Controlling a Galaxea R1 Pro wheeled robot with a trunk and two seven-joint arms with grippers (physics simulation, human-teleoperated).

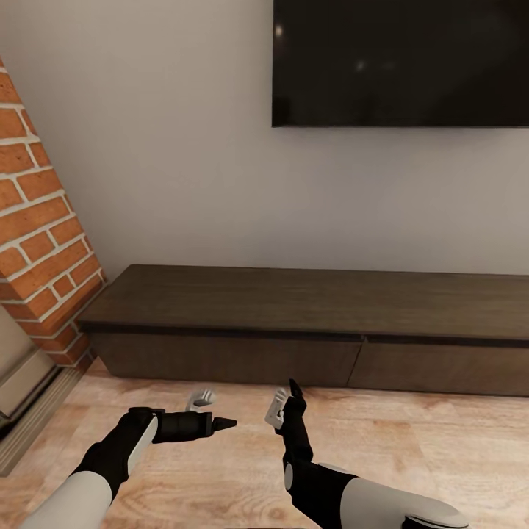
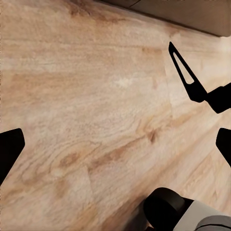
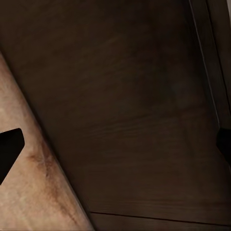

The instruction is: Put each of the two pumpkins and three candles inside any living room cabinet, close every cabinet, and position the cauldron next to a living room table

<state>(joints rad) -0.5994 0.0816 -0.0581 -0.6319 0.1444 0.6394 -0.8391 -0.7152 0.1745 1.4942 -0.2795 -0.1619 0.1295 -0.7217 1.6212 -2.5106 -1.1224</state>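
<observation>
Both grippers, left (image 1: pixel 209 411) and right (image 1: pixel 286 400), are being carried spread, empty | cabinet (image 1: pixel 294 334) drawers are being shown closed | stowing seemingly pending.

A home living room: a black wall-mounted TV (image 1: pixel 400 62) hangs on a plain grey wall above a long, low dark-brown wood cabinet (image 1: pixel 308 323) with closed drawer fronts, a red brick chimney (image 1: pixel 40 220) rises beside it, and light wood plank floor (image 1: pixel 411 441) runs beneath
</observation>
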